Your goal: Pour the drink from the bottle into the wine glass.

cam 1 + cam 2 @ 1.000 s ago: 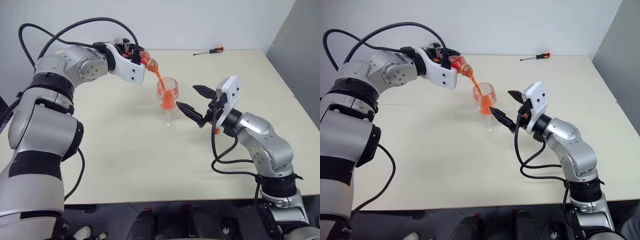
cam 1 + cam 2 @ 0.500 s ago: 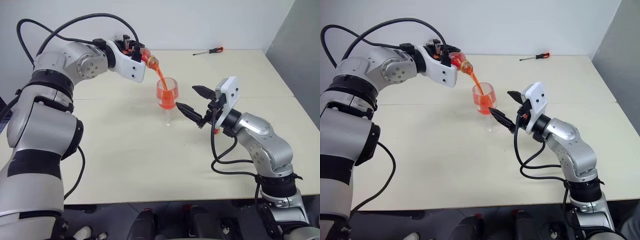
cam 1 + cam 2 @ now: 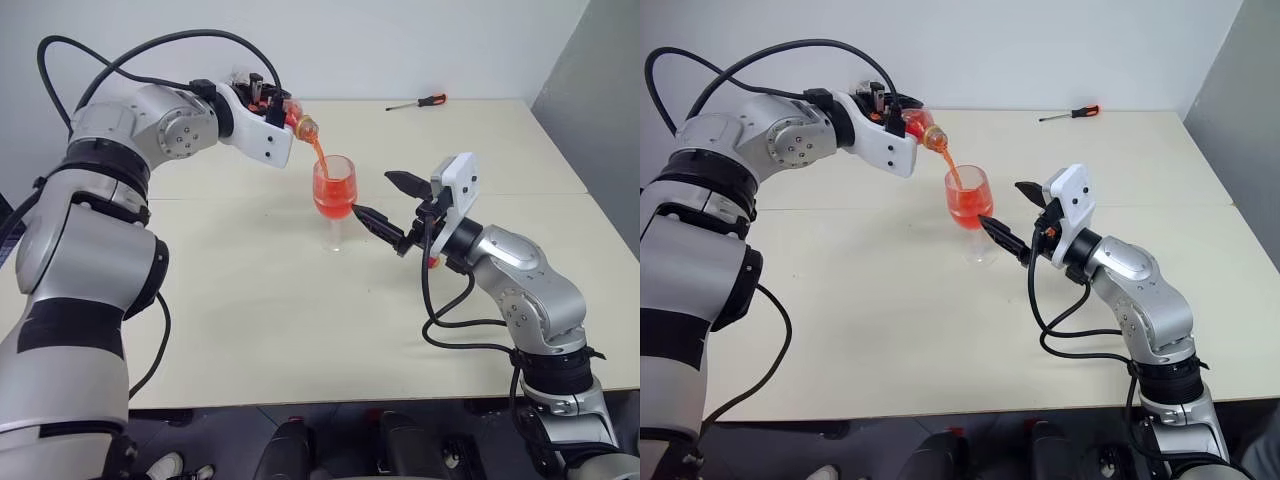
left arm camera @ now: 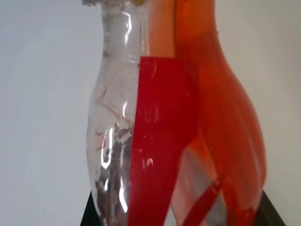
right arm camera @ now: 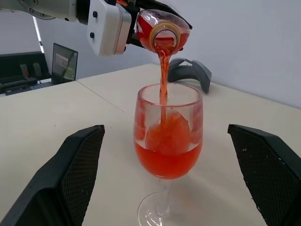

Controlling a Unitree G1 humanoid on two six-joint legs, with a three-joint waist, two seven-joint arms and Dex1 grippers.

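Observation:
My left gripper [image 3: 272, 100] is shut on the clear bottle [image 3: 300, 122], holding it tilted mouth-down above the wine glass [image 3: 334, 192]. A thin red stream of the drink [image 5: 162, 75] runs from the bottle's mouth into the bowl. The drink fills the lower part of the bowl. The glass stands upright on the beige table [image 3: 250, 320]. My right gripper [image 3: 372, 193] is open just right of the glass, its fingers pointing toward the bowl and touching nothing. In the left wrist view the bottle [image 4: 122, 122] is close up, with red liquid [image 4: 221, 122] inside.
A red-handled screwdriver [image 3: 421, 101] lies at the table's far edge. A grey curved object [image 5: 190, 70] lies on the table behind the glass. A grey wall panel [image 3: 600, 90] stands past the table's right side.
The red drink has risen in the glass while the stream keeps running. Both arms have held their places.

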